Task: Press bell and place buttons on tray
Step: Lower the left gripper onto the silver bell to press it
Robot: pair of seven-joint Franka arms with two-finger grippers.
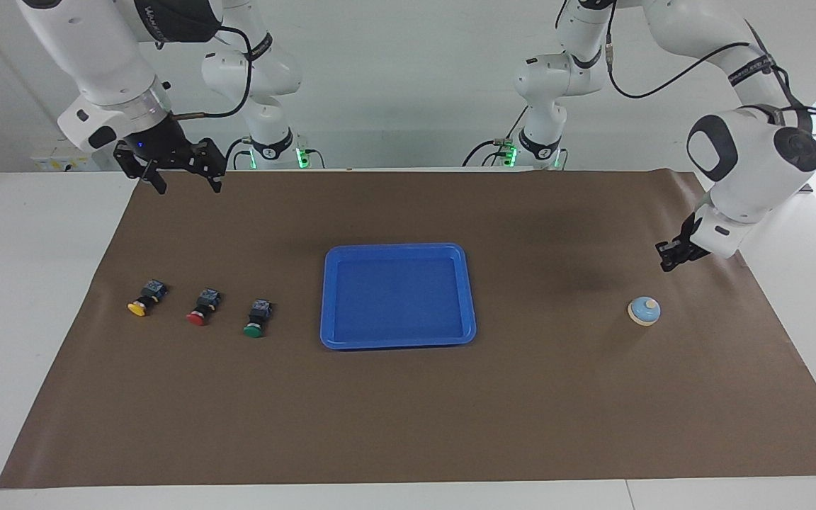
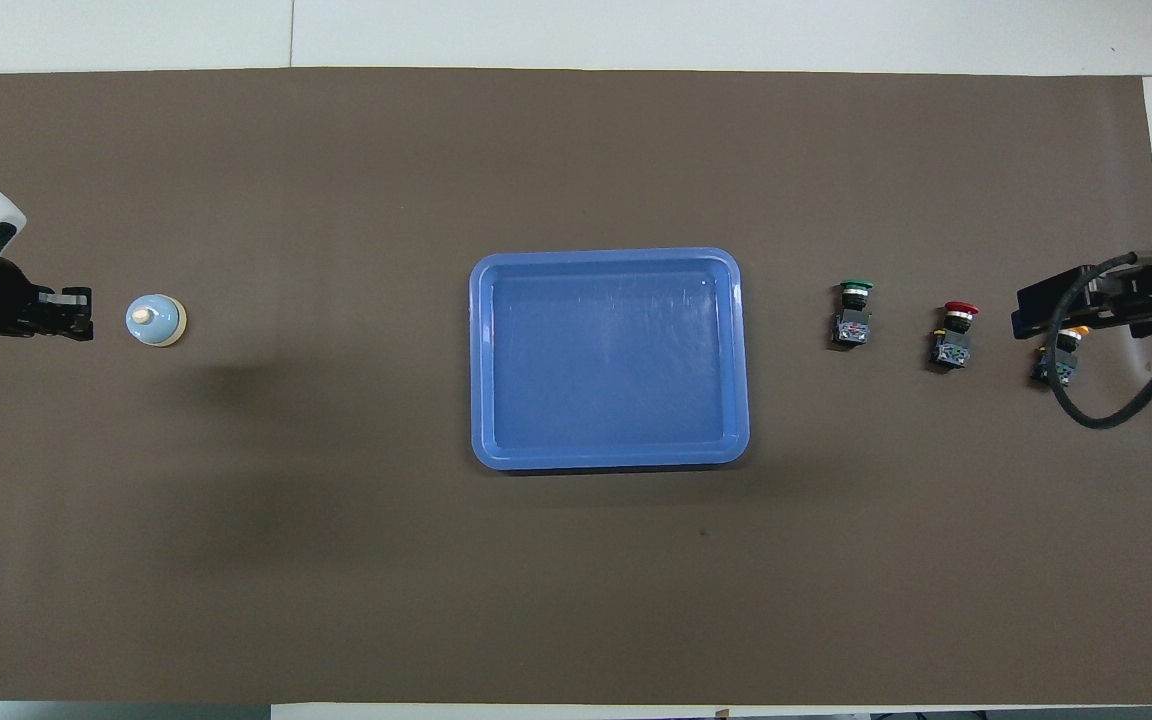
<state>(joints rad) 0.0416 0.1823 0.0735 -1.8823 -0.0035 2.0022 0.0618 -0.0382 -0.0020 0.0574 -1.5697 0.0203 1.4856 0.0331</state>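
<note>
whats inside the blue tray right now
Nothing shows inside the tray: its floor is bare in both views and nothing covers it. The yellow, red and green buttons lie on the brown mat beside it.

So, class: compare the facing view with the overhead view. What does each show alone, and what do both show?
Only the facing view shows both arms up to their bases and the yellow button whole. Only the overhead view shows that button half hidden under the right tool. Both show the empty tray, the red button, the green button, and the left tool shut in the air beside the bell, not touching it.
</note>
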